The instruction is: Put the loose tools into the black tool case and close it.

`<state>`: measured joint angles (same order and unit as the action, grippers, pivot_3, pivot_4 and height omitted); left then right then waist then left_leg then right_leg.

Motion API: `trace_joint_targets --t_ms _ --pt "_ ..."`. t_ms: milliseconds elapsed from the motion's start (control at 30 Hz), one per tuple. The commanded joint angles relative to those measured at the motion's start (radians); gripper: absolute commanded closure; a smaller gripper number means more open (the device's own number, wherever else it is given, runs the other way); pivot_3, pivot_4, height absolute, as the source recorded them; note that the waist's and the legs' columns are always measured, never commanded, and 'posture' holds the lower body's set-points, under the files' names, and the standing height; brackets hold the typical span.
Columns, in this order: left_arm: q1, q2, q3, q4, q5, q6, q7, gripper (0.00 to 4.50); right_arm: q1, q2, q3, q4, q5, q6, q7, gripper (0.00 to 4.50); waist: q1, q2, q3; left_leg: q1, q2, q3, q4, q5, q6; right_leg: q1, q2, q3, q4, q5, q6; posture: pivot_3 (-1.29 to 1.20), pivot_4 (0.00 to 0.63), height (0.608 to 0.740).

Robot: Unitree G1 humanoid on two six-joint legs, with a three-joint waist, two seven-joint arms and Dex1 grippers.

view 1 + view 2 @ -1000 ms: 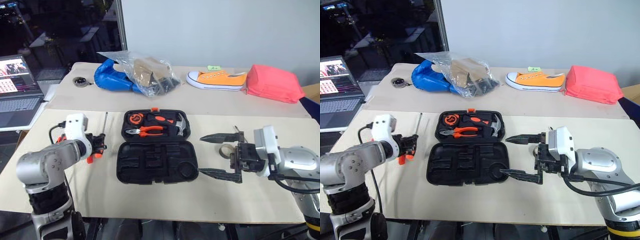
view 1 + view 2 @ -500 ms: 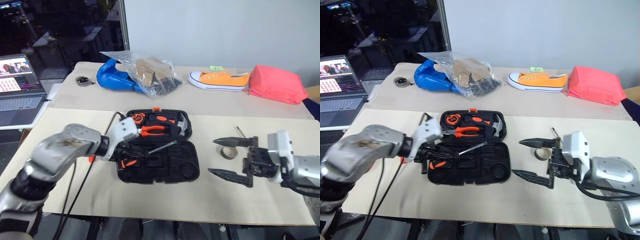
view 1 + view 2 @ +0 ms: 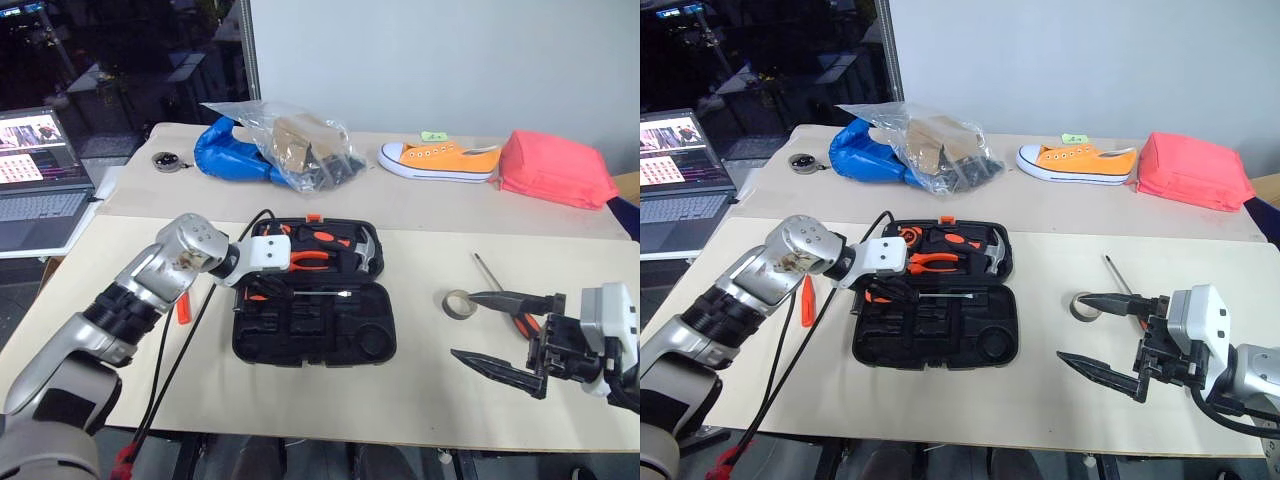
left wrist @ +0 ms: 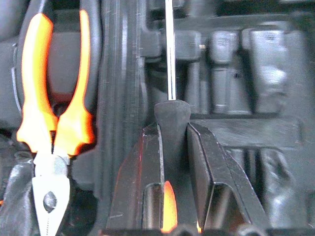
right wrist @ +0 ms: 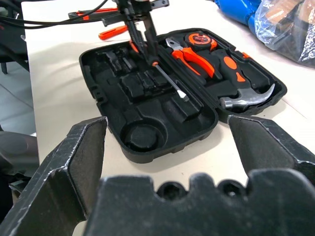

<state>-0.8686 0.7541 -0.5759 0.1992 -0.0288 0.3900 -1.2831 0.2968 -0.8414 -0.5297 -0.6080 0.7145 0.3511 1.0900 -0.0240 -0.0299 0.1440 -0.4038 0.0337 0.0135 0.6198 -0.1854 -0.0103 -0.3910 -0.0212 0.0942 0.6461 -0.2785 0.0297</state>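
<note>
Worktop: my left hand [image 4: 173, 147] pinches a screwdriver [image 3: 318, 294] lying crosswise over the open case [image 3: 312, 325], tip rightward; right hand [image 3: 500, 335] spread.

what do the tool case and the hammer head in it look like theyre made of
The black tool case looks like moulded matte plastic: dull black, with shaped tool slots and rounded corners. The hammer head looks like bare polished steel: silver-grey and shiny, with bright glints along its curved claw. Neither can be confirmed by look alone.
</note>
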Motion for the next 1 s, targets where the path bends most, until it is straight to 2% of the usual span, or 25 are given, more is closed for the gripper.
trace_joint_targets --t_ms 33,167,233,267,300,367,500,600,633,667,767,800,833,1000 --pt "-0.017 0.003 0.004 0.001 0.057 -0.028 -0.026 4.18 0.004 0.004 -0.035 -0.04 0.023 -0.001 -0.018 0.0 -0.001 0.0 0.0 0.0 0.0 0.0 0.0 0.0 0.0 0.0 0.0 0.0 0.0 0.0 0.0 0.0 0.15 0.74" --pt "-0.012 -0.015 0.017 0.03 0.092 -0.09 -0.016 4.18 -0.008 0.0 -0.02 -0.044 0.025 0.001 -0.032 0.0 -0.001 0.001 -0.001 0.0 0.0 0.0 0.004 -0.001 0.001 0.001 0.0 0.0 0.001 0.0 0.0 0.0 0.15 0.74" --pt "-0.004 -0.024 0.044 0.028 0.08 -0.111 -0.019 3.21 -0.015 -0.002 -0.013 -0.045 0.027 0.003 -0.037 0.0 -0.001 0.001 -0.001 0.0 0.0 0.0 0.005 -0.001 0.001 0.001 0.0 0.0 0.001 0.0 0.0 0.0 0.15 0.74" --pt "0.002 -0.027 0.074 0.016 0.059 -0.121 -0.014 2.97 -0.019 -0.003 -0.009 -0.046 0.028 0.004 -0.039 0.0 -0.001 0.001 -0.001 0.0 0.0 -0.001 0.005 -0.001 0.001 0.001 0.0 0.0 0.002 0.0 0.0 0.0 0.15 0.74" --pt "0.008 -0.026 0.117 -0.012 0.023 -0.104 -0.012 2.52 -0.022 -0.003 -0.006 -0.048 0.031 0.005 -0.039 0.0 0.001 0.002 -0.001 0.0 0.0 -0.001 0.005 -0.001 0.001 0.001 0.0 0.0 0.002 0.0 0.0 0.0 0.15 0.74" --pt "0.024 -0.015 0.209 -0.082 -0.061 -0.018 -0.018 1.88 -0.027 -0.004 -0.001 -0.05 0.034 0.006 -0.041 0.0 0.002 0.001 -0.001 -0.001 0.0 -0.001 0.006 -0.001 0.001 0.001 0.0 -0.001 0.002 0.0 0.001 0.0 0.15 0.74" --pt "0.146 0.021 0.376 -0.21 -0.174 0.092 0.025 1.88 -0.035 -0.002 0.01 -0.044 0.031 0.004 -0.041 0.0 -0.003 0.004 -0.002 -0.001 0.001 -0.001 0.006 -0.001 0.002 0.001 0.0 -0.001 0.002 0.0 0.001 0.0 0.15 0.74" --pt "0.264 -0.034 0.503 -0.292 -0.248 0.188 0.146 1.88 -0.044 0.012 0.029 -0.038 0.022 -0.002 -0.051 0.0 -0.007 0.007 -0.004 0.0 0.0 -0.001 0.006 -0.004 0.007 0.002 -0.001 0.0 0.002 -0.001 0.002 0.0 0.15 0.74" --pt "0.301 -0.06 0.535 -0.318 -0.269 0.21 0.187 2.4 -0.047 0.017 0.036 -0.038 0.018 -0.005 -0.057 0.0 -0.005 0.007 -0.004 -0.001 0.0 -0.001 0.007 -0.004 0.007 0.002 -0.001 0.0 0.002 -0.001 0.002 0.0 0.15 0.74" --pt "0.356 -0.095 0.554 -0.345 -0.273 0.204 0.237 2.63 -0.05 0.025 0.045 -0.036 0.015 -0.006 -0.066 0.0 -0.003 0.007 -0.004 -0.001 0.0 -0.001 0.007 -0.004 0.007 0.002 -0.001 -0.001 0.002 -0.001 0.002 0.0 0.15 0.74" --pt "0.489 -0.224 0.587 -0.38 -0.242 0.175 0.425 3.7 -0.056 0.038 0.066 -0.034 0.003 -0.012 -0.081 0.0 0.007 0.008 -0.005 -0.001 0.0 -0.001 0.009 -0.004 0.007 0.003 -0.003 0.0 0.002 -0.001 0.003 0.0 0.15 0.74" --pt "0.511 -0.253 0.589 -0.379 -0.226 0.159 0.469 4.16 -0.057 0.04 0.07 -0.034 0.001 -0.013 -0.083 0.0 0.009 0.008 -0.005 -0.001 0.0 -0.001 0.01 -0.004 0.007 0.003 -0.004 0.0 0.002 0.0 0.003 0.0 0.15 0.74" --pt "0.529 -0.268 0.578 -0.368 -0.206 0.143 0.495 4.43 -0.059 0.042 0.073 -0.034 -0.001 -0.014 -0.086 0.0 0.011 0.007 -0.004 -0.001 0.0 -0.001 0.01 -0.004 0.007 0.003 -0.004 0.0 0.002 0.0 0.004 0.0 0.15 0.74" --pt "0.588 -0.284 0.491 -0.304 -0.133 0.077 0.533 4.47 -0.061 0.045 0.078 -0.033 -0.01 -0.011 -0.099 0.0 0.011 0.009 -0.005 0.0 -0.001 -0.001 0.01 -0.004 0.007 0.004 -0.003 0.0 0.002 0.001 0.004 0.0 0.15 0.74"
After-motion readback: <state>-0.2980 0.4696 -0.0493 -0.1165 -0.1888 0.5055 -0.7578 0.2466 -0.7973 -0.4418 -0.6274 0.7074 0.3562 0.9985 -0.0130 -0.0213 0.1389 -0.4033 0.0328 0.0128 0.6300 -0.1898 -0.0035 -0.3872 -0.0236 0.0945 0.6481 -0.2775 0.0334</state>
